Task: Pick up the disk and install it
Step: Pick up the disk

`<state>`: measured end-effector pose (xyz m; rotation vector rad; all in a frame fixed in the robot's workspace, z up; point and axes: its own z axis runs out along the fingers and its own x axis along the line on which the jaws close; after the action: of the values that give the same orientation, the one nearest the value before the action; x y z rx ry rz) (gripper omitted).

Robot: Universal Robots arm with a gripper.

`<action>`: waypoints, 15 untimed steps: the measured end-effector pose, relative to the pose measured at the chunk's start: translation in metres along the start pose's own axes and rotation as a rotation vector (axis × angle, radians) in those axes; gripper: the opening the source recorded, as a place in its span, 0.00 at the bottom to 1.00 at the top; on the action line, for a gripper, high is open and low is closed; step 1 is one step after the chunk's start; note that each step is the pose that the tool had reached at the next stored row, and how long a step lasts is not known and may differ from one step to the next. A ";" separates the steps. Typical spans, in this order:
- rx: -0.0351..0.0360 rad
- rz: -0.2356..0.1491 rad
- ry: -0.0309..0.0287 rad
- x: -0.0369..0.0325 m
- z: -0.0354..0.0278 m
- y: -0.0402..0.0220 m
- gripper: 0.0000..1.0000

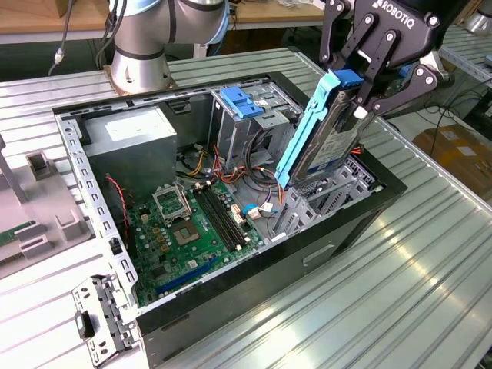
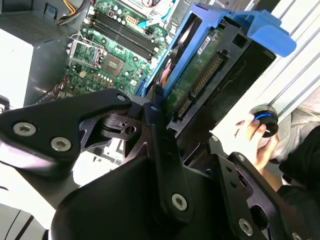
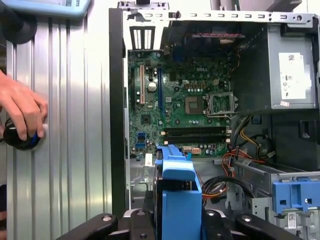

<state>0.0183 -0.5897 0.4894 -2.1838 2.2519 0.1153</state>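
Disk (image 1: 324, 146) in its blue carrier hangs tilted, its upper end pinched in the claw (image 1: 360, 96) and its lower end just above the metal bay (image 1: 327, 201) at the open computer case's (image 1: 307, 257) edge. Beside it lie cables (image 1: 257, 181), the motherboard (image 1: 188, 231) and a drive cage (image 1: 246, 119). A person's hand (image 3: 22, 111) rests on a knob on the surface (image 1: 407, 284).

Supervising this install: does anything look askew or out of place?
The disk, clamped in the pincer, hangs tilted over the drive bay, not seated. A person's hand holds a round object on the table beside the case.
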 end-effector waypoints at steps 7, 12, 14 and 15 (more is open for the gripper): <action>0.0000 0.000 0.0002 0.0000 -0.0003 -0.0001 0.36; 0.0000 0.000 0.0006 0.0003 -0.0005 -0.0026 0.36; 0.0000 0.000 0.0007 0.0012 -0.0007 -0.0051 0.36; 0.0000 0.000 0.0005 0.0017 -0.0007 -0.0059 0.36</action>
<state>0.0242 -0.5915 0.4897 -2.1841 2.2522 0.1148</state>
